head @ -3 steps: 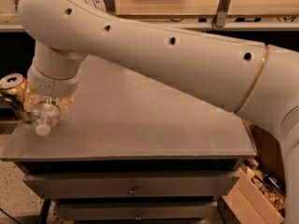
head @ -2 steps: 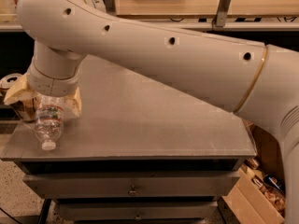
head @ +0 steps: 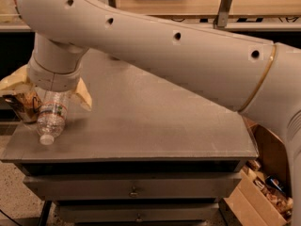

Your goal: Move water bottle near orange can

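Water bottle (head: 51, 118) lying on bench (head: 155, 126) at front-left corner, cap twd camera. Just beside orange can (head: 22, 106), maybe touching; can't tell. Placement prob. done. Tool (head: 47, 99) directly over bottle, fingers (head: 83, 96) spread wide either side, not gripping. Left to do, by the look: lift tool clear w/o rolling bottle away.
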You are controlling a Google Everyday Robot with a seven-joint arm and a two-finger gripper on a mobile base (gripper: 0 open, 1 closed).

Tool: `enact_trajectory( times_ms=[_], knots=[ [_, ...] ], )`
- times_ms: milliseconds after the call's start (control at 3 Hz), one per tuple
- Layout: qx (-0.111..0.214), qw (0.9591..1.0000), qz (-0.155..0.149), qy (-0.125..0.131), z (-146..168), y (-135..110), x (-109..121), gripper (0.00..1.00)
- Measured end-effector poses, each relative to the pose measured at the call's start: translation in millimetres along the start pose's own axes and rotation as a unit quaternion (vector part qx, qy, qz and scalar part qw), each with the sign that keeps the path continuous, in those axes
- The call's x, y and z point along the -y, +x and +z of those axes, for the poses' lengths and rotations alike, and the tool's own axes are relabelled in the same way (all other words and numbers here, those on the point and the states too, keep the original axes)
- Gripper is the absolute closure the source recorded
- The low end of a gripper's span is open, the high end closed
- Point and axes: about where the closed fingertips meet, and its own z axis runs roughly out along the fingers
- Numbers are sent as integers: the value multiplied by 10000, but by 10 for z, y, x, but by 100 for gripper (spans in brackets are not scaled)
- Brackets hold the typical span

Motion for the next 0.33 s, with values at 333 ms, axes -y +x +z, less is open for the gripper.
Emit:
enact_trajectory(
  times_ms=[333],
  knots=[
    [-11, 10000, -2, 10, -17, 9, 9, 0]
  ],
)
